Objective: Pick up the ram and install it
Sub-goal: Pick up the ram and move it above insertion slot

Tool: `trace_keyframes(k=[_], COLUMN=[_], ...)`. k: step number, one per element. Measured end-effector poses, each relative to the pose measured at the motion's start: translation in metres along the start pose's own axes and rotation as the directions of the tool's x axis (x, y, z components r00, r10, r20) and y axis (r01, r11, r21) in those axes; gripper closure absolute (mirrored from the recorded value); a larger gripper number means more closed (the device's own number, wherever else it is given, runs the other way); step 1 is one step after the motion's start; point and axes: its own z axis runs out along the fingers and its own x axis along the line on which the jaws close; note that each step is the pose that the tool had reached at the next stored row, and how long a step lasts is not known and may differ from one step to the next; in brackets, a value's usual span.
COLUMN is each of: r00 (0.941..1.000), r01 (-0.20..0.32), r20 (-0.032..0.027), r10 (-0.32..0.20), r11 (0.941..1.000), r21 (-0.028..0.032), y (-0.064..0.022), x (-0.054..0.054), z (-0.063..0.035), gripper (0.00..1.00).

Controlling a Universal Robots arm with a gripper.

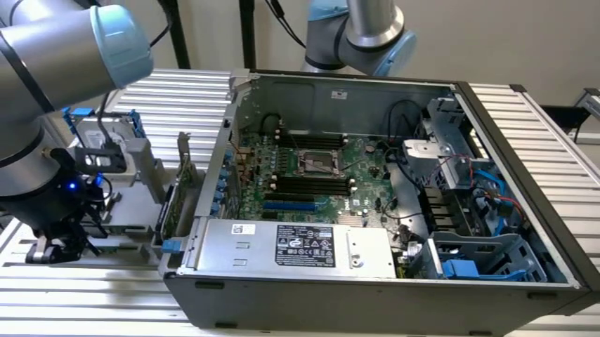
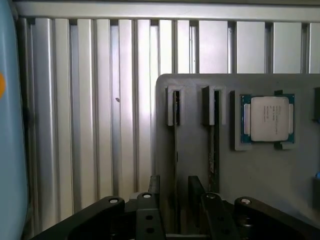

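The arm (image 1: 42, 77) reaches downward, its hand (image 2: 176, 195) pointing down, spread wide.

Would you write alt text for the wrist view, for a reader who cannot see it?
The open gripper hovers over a grey holder with ram sticks edge-on in two slots, beside a processor, on a ribbed metal table.

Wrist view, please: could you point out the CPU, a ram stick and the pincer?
CPU (image 2: 267, 119), wrist view, centre of its metal lid.
Ram (image 2: 215, 145), wrist view, thin edge of the stick nearer the CPU.
Pincer (image 2: 176, 196), wrist view, midway between its fingertips.
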Motion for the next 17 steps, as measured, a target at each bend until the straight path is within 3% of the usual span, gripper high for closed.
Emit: trace_keyframes(k=[4, 17], r00=[0.9999, 0.9997], r01=[0.007, 0.022], r20=[0.0079, 0.0098], r10=[-0.007, -0.022], r11=[1.0000, 0.9998], r21=[-0.0003, -0.0014], y=[0.0011, 0.0016], x=[0.000, 0.000], z=[0.0034, 0.0137], gripper=[0.64, 0.64])
